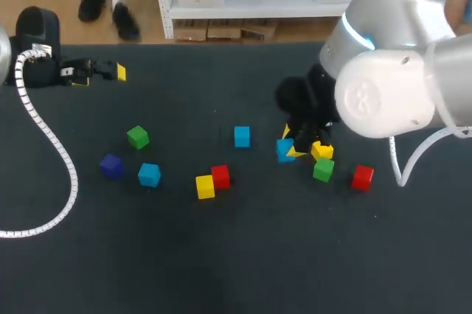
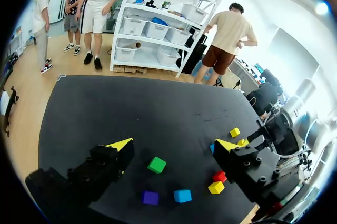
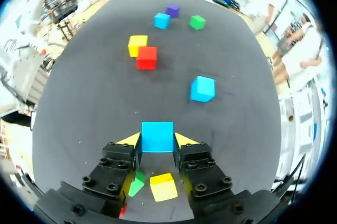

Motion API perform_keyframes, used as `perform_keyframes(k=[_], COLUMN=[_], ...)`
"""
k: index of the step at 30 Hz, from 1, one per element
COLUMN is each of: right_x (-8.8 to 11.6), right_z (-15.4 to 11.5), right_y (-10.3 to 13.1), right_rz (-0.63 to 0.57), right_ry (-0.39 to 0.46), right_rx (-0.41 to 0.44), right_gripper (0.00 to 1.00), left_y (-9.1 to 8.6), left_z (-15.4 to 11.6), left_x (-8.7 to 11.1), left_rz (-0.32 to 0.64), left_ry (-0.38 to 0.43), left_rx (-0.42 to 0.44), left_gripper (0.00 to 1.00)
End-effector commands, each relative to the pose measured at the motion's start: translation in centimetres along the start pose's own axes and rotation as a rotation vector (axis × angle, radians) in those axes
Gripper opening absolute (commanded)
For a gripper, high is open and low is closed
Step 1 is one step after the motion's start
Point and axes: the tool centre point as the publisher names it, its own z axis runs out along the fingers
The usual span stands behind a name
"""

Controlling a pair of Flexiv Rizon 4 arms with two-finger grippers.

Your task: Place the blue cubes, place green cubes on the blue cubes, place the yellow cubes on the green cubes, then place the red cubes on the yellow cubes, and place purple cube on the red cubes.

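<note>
The dark table (image 1: 221,270) takes up most of what I see. The right arm (image 1: 391,71) bulks in over it from the far right. Its right gripper (image 3: 157,141) is clamped on a blue cube (image 3: 157,129), with a yellow-tipped finger (image 3: 184,140) flat against each side and the jaws no wider than the cube itself. That cube hangs clear of the surface. The left arm (image 1: 33,49) sits at the far left corner. Its left gripper (image 2: 174,145) is spread wide with nothing in it, held above the table and well apart from every cube. Just right of the held cube is a yellow cube (image 1: 321,151), with a green cube (image 1: 323,170) close against its near side. A red cube (image 1: 362,177) stands a little further right, apart from them. A second blue cube (image 1: 242,136) stands alone to the left of the held one. Nearer the middle, a second red cube (image 1: 220,176) touches a second yellow cube (image 1: 205,186), which lies on its left and near side. On the left are a second green cube (image 1: 137,136), farthest back, then a purple cube (image 1: 110,165) and a third blue cube (image 1: 149,174) near each other but apart.
</note>
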Motion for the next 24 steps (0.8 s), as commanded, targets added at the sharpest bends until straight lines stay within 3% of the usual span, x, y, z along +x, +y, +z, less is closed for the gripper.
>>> perform_keyframes(k=[1,12,24], right_x=[-0.6,-1.4,-1.5], right_z=[1.2,3.0,3.4], right_y=[-0.9,-2.9,-4.8], right_rz=[0.032,0.127,0.137], right_ry=[0.004,-0.011,-0.005], right_rx=[0.009,0.054,0.064], right_gripper=[0.00,0.00,0.00], left_y=[0.1,0.1,0.1], left_z=[0.0,0.0,0.0], left_x=[0.0,0.0,0.0], left_rz=[0.000,0.000,0.000], left_ry=[-0.001,-0.001,-0.001], left_rx=[0.001,0.001,0.001], left_gripper=[1.00,1.00,1.00])
